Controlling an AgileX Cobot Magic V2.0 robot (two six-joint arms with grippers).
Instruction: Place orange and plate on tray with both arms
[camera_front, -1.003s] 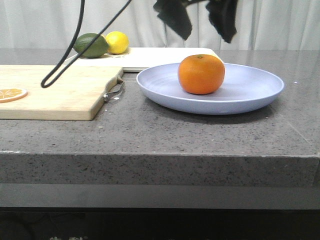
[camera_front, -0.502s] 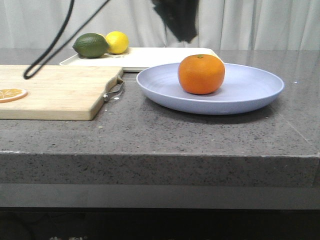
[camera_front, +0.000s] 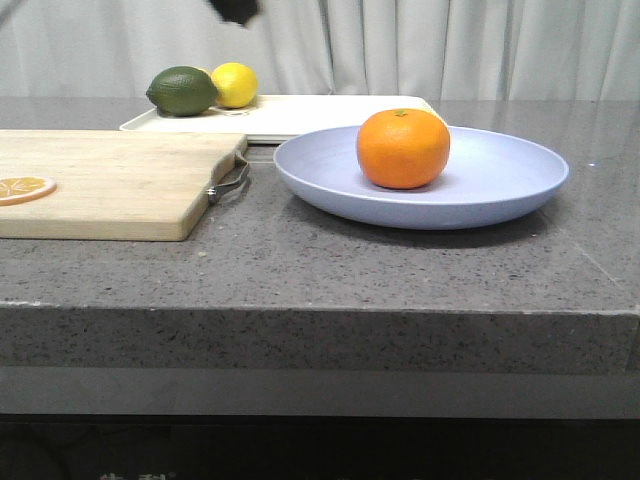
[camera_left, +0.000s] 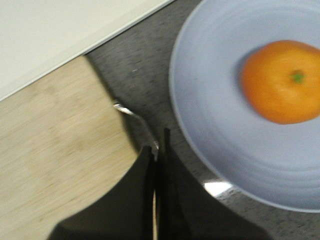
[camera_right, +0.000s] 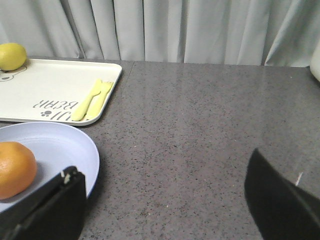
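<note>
Round bright orange (camera_front: 403, 148); green stem dot

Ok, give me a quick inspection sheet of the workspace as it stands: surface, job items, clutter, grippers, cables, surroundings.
Surface: grey speckled countertop, no spills seen.
Orange: sits on the plate, not on the tray.
Plate: pale blue, on the counter in front of the tray.
Tray: white, at the back; holds a lemon, a green fruit and yellow cutlery.
Clutter: wooden cutting board with an orange slice.
Left gripper: shut, empty, over the board's metal handle.
Right gripper: open, empty, near the plate.
Cables: a black one hangs by the left arm.
Surroundings: pale curtain behind.
</note>
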